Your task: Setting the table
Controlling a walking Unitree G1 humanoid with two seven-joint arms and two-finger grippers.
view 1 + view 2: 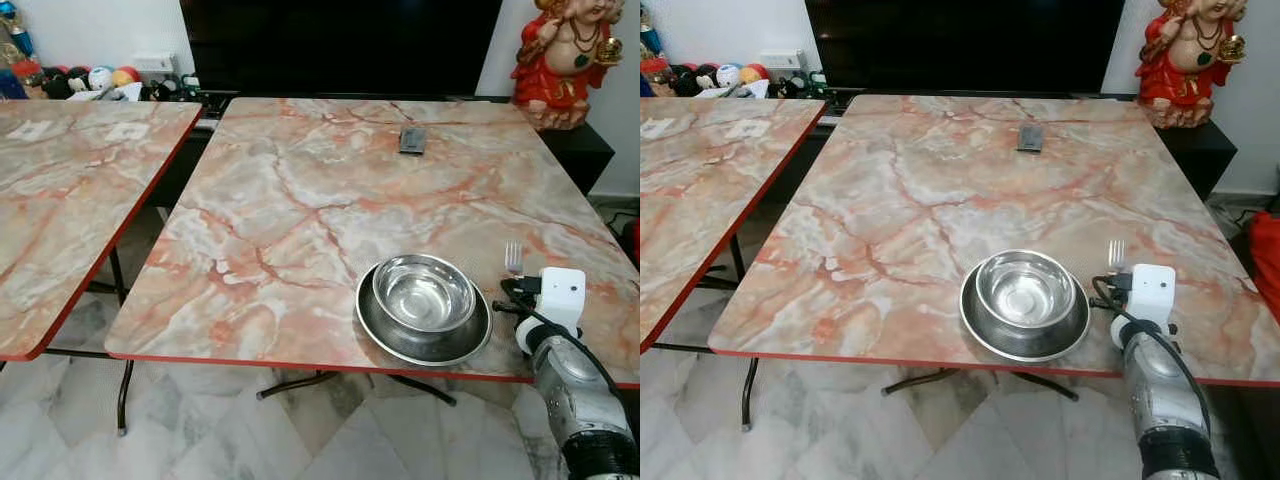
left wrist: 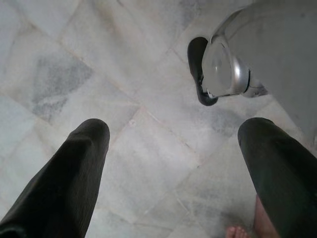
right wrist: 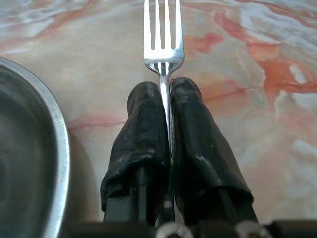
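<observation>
A steel bowl (image 1: 424,292) sits inside a steel plate (image 1: 372,328) near the front edge of the marble-patterned table (image 1: 300,210). Just right of the plate, my right gripper (image 3: 166,89) is shut on the handle of a silver fork (image 3: 163,37), whose tines point away from me over the tabletop. The fork's head (image 1: 514,258) shows beyond my right wrist (image 1: 560,300). The plate's rim (image 3: 52,148) lies close beside the fingers. My left gripper (image 2: 173,134) hangs open over the tiled floor.
A dark remote-like object (image 1: 412,140) lies near the table's far edge. A second marble table (image 1: 60,190) stands at the left. A red statue (image 1: 562,60) and a dark screen (image 1: 340,45) are behind. A person's toes (image 2: 237,231) show on the floor.
</observation>
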